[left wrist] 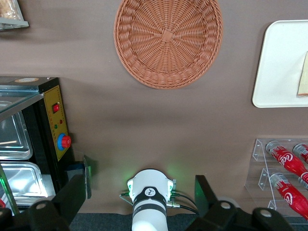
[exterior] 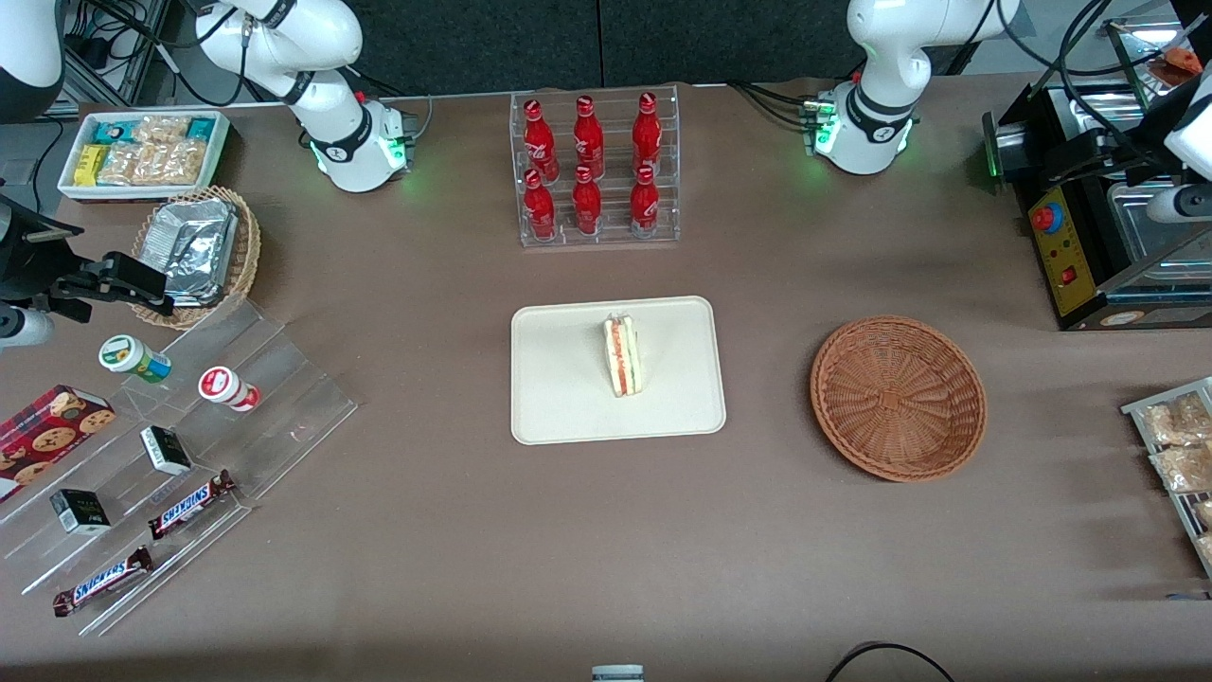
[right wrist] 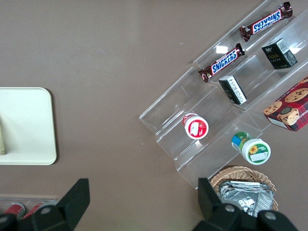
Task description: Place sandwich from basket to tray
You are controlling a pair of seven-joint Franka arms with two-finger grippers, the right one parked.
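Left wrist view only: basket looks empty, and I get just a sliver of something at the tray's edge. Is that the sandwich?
Observer: Yes. The sandwich sits near the middle of the tray, with its filling layers showing to the front camera.
Operator: The gripper hangs above the table by the arm's base, jaws open. Anything else on the tray?
Observer: No. The front view shows the whole tray, and the sandwich is the only thing on it.

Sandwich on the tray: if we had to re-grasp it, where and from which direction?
Come from above, fingers across the two flat bread faces near mid-length. The sandwich stands on edge on the tray, filling strip upward, so its thin width should suit the jaws. The basket is empty. The gripper is open, up near the arm's base.
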